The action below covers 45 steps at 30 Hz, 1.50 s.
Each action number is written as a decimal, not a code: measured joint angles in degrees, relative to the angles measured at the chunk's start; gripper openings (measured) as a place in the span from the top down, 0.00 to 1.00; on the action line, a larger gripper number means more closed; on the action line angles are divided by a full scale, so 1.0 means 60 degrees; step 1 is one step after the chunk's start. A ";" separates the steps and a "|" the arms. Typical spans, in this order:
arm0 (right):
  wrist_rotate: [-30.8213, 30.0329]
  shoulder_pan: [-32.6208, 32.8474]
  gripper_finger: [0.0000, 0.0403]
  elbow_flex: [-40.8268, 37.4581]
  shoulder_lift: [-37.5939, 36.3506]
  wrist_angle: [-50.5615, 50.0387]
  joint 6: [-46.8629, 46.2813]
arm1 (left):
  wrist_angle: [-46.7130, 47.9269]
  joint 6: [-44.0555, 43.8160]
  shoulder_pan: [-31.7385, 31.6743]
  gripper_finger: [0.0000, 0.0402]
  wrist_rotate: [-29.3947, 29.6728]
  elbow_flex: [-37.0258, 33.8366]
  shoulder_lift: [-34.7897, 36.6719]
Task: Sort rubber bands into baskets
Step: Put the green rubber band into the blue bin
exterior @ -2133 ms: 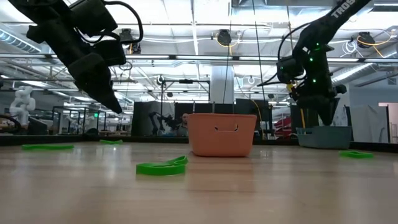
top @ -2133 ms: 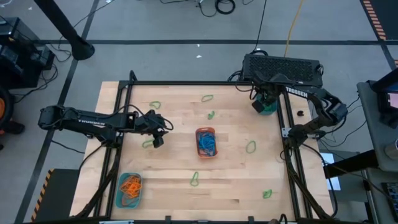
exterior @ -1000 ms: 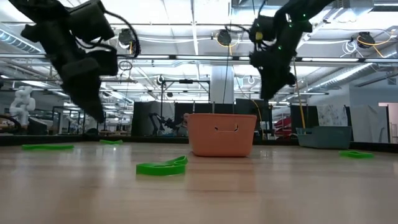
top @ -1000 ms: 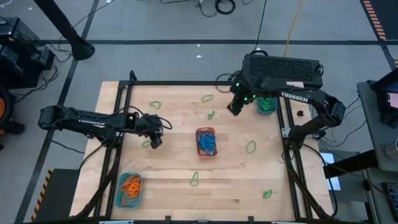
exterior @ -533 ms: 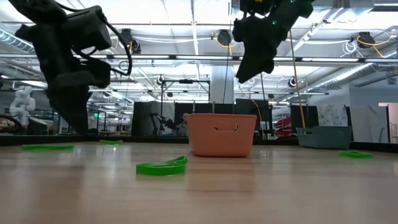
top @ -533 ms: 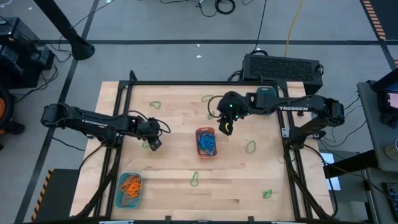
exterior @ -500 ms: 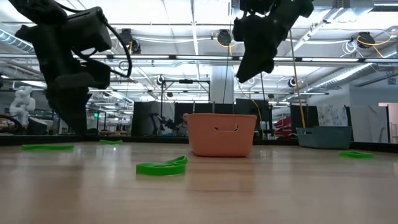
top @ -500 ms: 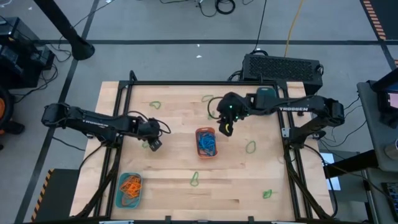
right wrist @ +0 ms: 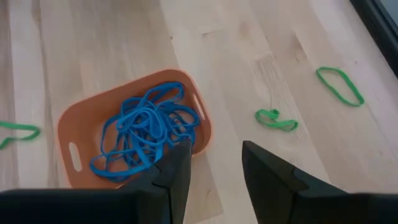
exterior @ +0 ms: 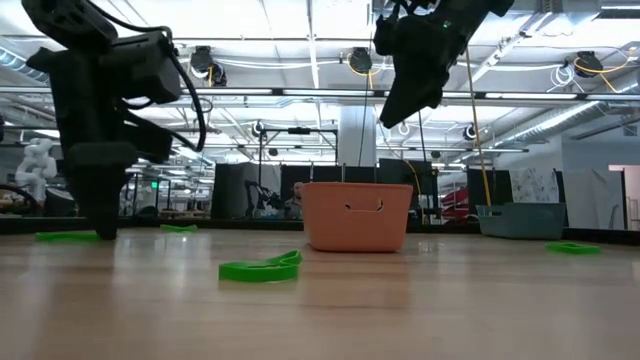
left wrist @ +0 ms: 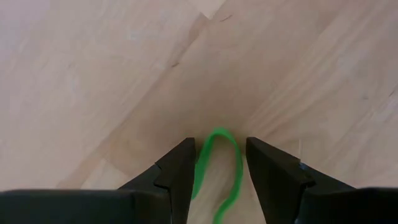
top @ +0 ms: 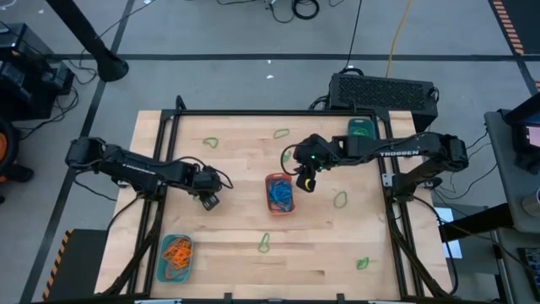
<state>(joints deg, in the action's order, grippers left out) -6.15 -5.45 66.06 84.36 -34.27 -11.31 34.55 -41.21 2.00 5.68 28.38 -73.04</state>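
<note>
Both arms moved: left gripper [left wrist: 217,163] dropped, fingers spread around a green rubber band [left wrist: 219,168]; right gripper [right wrist: 214,163], fingers spread, hovered beside the orange basket [right wrist: 73,120].

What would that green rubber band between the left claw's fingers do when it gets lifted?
The green rubber band is a thin loop lying bent on the table, so it will probably droop. It looks very light. Lying flat, it may slip from the open left gripper.
</note>
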 joint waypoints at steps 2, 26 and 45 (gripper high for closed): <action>-0.0006 -0.0004 0.67 -0.0003 0.0000 0.0019 0.0000 | -0.0051 0.0035 0.0000 0.63 -0.0046 0.0004 -0.0134; 0.0063 0.0849 0.67 -0.0011 0.1670 0.2788 0.0271 | -0.6379 0.6669 0.1115 1.00 -0.0180 0.0074 0.0981; 0.0750 0.1985 0.63 -0.0018 0.3460 0.8501 0.1928 | -0.9678 0.7030 0.1385 1.00 0.0023 0.0073 0.1177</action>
<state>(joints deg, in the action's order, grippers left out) -1.65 6.46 65.95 105.11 16.73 0.26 -23.51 0.97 10.31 5.82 28.82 -65.98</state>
